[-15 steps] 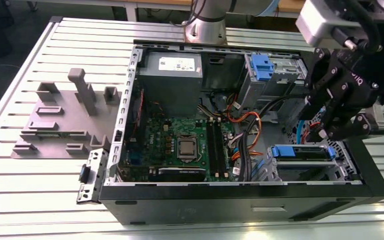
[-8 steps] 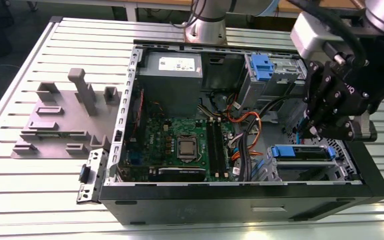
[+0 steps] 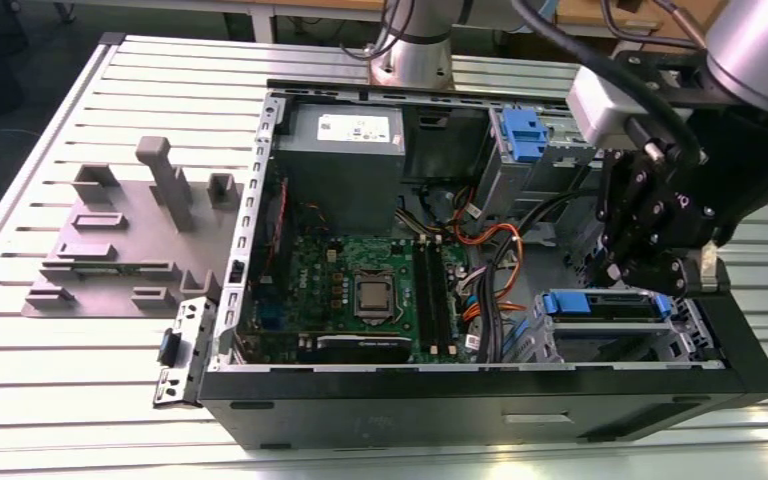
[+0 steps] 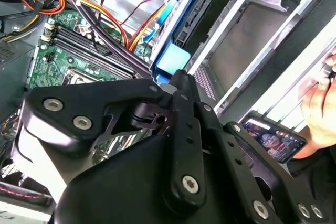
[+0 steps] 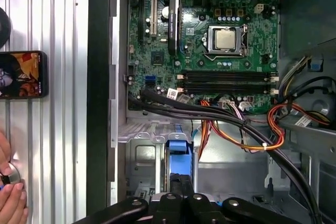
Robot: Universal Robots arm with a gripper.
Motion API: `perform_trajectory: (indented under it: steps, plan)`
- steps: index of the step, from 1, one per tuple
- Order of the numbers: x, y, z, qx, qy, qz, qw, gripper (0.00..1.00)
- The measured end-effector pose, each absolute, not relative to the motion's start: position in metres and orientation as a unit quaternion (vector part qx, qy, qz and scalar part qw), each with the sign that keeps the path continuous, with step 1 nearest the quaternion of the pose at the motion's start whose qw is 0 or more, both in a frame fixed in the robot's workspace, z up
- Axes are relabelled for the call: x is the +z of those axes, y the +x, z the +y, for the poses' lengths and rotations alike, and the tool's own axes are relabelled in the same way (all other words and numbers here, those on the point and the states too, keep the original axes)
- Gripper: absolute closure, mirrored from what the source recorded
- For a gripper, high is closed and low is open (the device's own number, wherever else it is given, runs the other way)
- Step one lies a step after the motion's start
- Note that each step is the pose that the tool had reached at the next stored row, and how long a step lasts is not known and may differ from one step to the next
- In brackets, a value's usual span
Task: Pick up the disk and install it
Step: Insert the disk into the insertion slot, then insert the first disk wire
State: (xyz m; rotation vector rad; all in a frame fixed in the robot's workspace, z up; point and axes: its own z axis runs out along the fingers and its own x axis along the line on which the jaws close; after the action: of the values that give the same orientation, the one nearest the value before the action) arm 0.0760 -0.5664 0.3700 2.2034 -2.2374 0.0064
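We count one disk (image 3: pixel 607 305) in the case (image 3: pixel 491 405) and one tool (image 5: pixel 181 178), narrowed shut, at its bracket.

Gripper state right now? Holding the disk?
Gripper: shut; it sits right at the disk, which lies in a drive bay.

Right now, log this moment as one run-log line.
arm: gripper low at disk | disk: blue-framed, at lower drive bay of open case | hold: cannot tell | bystander: hand on table
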Motion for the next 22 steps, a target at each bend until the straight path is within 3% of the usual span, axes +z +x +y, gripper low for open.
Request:
perform_trajectory:
  steps: [22]
  plan:
    - [0.363, 0.0785, -0.5663, 0.003, 0.702, -0.713, -0.001, 0.89]
